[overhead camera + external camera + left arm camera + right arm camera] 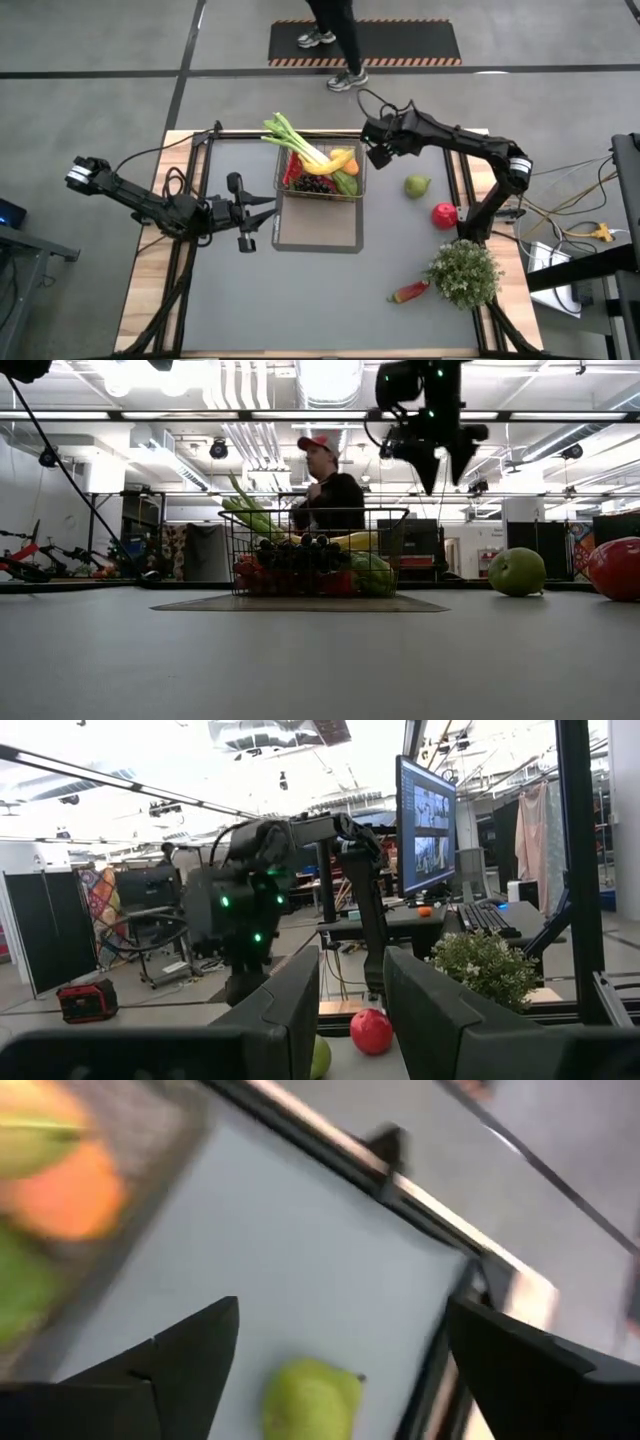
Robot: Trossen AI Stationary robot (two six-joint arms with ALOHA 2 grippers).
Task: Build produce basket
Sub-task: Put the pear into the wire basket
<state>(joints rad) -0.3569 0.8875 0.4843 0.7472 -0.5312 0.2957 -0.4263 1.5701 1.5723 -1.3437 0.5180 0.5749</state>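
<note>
right end effector (pixel 378 152): wide open, empty, raised | beside basket (pixel 320 190) | pear (pixel 417 186) near, apart

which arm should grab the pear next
The right. Its open gripper hangs above the table between the basket and the pear, which shows between its fingers in its wrist view. The left gripper waits across the basket, farther from the pear.
</note>
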